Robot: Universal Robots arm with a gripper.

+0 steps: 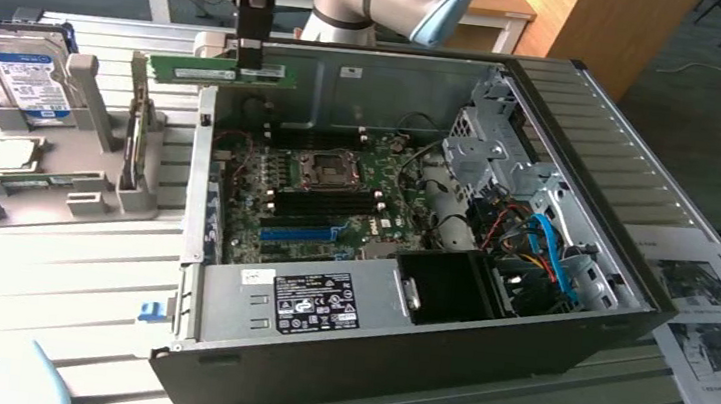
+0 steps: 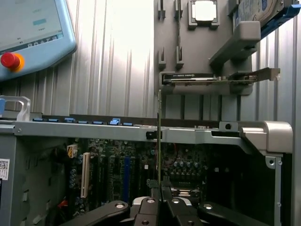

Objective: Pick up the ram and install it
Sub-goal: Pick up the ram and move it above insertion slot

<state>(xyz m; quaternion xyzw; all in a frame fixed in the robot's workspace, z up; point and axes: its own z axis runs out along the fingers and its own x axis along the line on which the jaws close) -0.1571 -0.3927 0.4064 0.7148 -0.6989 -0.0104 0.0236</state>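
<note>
Gripper (image 1: 251, 58) was clamped shut on the ram (image 1: 200, 70), which hung level directly beneath it, over the open computer case (image 1: 357, 373).

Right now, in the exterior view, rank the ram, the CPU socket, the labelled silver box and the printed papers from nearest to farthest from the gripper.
1. ram, held in the gripper.
2. CPU socket, mid-motherboard.
3. labelled silver box, case's near end.
4. printed papers, the exterior view's right.

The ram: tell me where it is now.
The ram is clamped in the hand over the computer case's far corner, at the exterior view's left, near the hard drive.
</note>
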